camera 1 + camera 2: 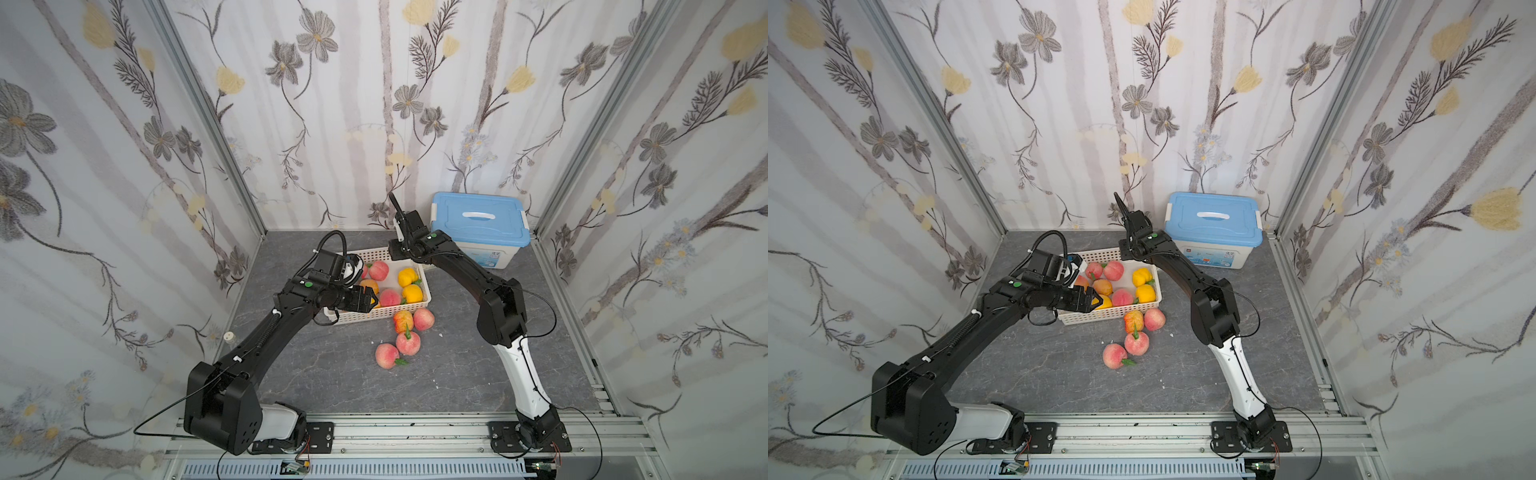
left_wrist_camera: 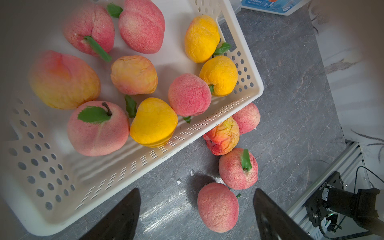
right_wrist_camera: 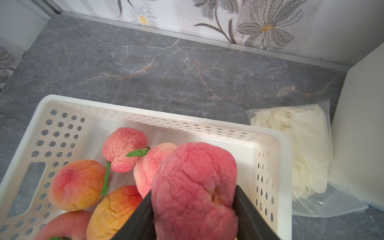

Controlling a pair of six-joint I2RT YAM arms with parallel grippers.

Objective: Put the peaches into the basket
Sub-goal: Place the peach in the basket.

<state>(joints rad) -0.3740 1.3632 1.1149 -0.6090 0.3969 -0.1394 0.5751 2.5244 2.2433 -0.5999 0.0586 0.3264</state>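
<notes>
The white perforated basket (image 1: 376,319) (image 2: 124,166) (image 3: 145,113) sits mid-table with several pink and yellow peaches (image 2: 153,122) inside. Several more peaches lie on the table by its near right corner: (image 1: 403,321), (image 1: 424,319), (image 1: 408,341), (image 1: 387,355). My left gripper (image 1: 371,300) (image 2: 197,190) hangs open and empty over the basket's near wall. In the left wrist view a pink peach (image 2: 218,207) on the table shows between its fingers. My right gripper (image 3: 193,192) is shut on a wrinkled red peach (image 3: 193,166) above the basket's far right part.
A white box with a blue lid (image 1: 480,224) stands at the back right, close to the right arm. A clear bag of white gloves (image 3: 301,145) lies between the basket and that box. Floral walls enclose the grey table on three sides.
</notes>
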